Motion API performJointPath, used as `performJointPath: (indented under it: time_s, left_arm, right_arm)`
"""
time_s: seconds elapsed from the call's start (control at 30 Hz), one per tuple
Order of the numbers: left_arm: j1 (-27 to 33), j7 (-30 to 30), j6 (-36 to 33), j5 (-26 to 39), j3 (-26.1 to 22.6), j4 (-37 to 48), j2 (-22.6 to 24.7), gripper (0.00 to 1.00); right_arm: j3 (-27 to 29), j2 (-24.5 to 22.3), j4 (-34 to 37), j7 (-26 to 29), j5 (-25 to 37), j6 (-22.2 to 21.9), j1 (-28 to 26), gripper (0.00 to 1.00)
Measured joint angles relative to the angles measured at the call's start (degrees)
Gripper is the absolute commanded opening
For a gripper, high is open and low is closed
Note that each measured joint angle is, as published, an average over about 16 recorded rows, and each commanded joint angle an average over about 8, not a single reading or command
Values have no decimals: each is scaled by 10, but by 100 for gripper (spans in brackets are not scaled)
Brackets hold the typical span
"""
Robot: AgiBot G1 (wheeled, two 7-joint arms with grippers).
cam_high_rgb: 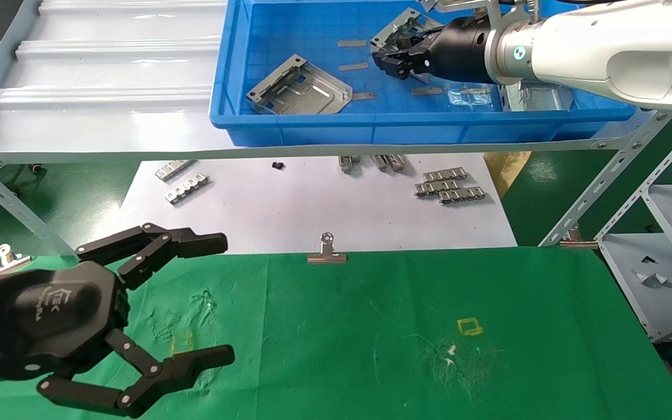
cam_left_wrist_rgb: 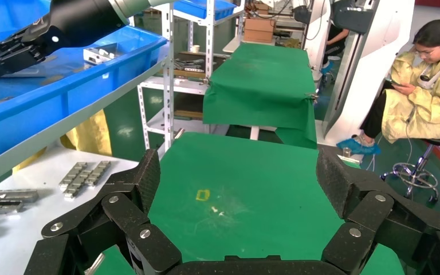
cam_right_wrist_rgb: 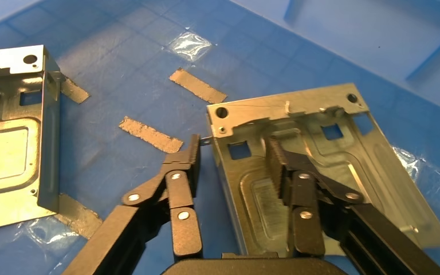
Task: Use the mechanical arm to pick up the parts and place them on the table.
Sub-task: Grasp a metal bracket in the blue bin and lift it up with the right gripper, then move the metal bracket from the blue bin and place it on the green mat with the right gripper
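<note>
1. Head view, taken from the left with the blue tray (cam_high_rgb: 289,131) as landmark: the left gripper (cam_high_rgb: 222,297) hangs parked over the green worktop (cam_high_rgb: 371,315), well in front of the tray, its fingers spread wide and holding nothing.
2. Inside the tray, toward its left end, one part (cam_high_rgb: 301,87) lies flat and untouched.
3. Further right in the tray, the right gripper (cam_high_rgb: 385,61) of the mechanical arm (cam_high_rgb: 592,46) straddles a raised flange of a second part (cam_high_rgb: 397,29). In the right wrist view one serrated finger (cam_right_wrist_rgb: 186,166) stands outside the flange and the other rests on the plate (cam_right_wrist_rgb: 321,172). The jaws are partly open and do not yet clamp.
4. Judgement for the step in hand: close squarely across the flange wall, not on the thin outer edge, so that the plate cannot pivot; lift straight up until it clears the tray wall before any travel toward the worktop.
5. At the tray's right end a third part (cam_high_rgb: 537,96) shows, partly hidden under the arm.
6. Counts: three parts visible, all in the tray and none on the worktop; two grippers; two yellow squares (cam_high_rgb: 469,326) marked on the cloth; three binder clips along the cloth's far edge.
</note>
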State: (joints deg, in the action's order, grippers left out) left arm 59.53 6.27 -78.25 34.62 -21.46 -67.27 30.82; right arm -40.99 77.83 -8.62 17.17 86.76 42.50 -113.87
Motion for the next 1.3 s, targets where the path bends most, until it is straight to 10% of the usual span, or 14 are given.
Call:
performJointPath:
  time_s: [0.77, 1.3]
  left_arm:
    - [0, 0, 0, 0, 0, 0, 0, 100]
    - [0, 0, 0, 0, 0, 0, 0, 100]
  right_arm:
    - [-19, -11, -30, -16, -42, -32, -4, 0]
    - [-2, -104, -52, -133, -98, 276, -69, 0]
